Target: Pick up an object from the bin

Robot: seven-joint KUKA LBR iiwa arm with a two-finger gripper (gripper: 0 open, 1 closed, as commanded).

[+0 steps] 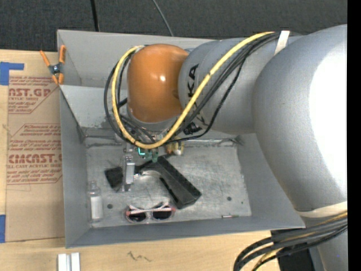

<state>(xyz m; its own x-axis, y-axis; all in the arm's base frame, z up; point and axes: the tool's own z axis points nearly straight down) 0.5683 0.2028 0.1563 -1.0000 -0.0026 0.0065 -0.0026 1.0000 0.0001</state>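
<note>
In the camera view, the jaws are seen low over the bin (225,174) floor, toward 8 o'clock; whether they are spread or pressed together cannot be told. A small black block (114,178) lies just beside them at 9 o'clock, a long black bar (179,184) at 4 o'clock, and sunglasses (149,212) at 6 o'clock.

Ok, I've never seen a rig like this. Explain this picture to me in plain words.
One camera looks down into a grey metal bin from above, slightly to one side. The big grey machine is a robot arm reaching in from the right; the orange dome is part of it. Its gripper hangs low over the bin's left middle, next to a small black piece. Also on the floor: a long black strip, red-and-white sunglasses and a small clear bottle. I see nothing held.
</note>
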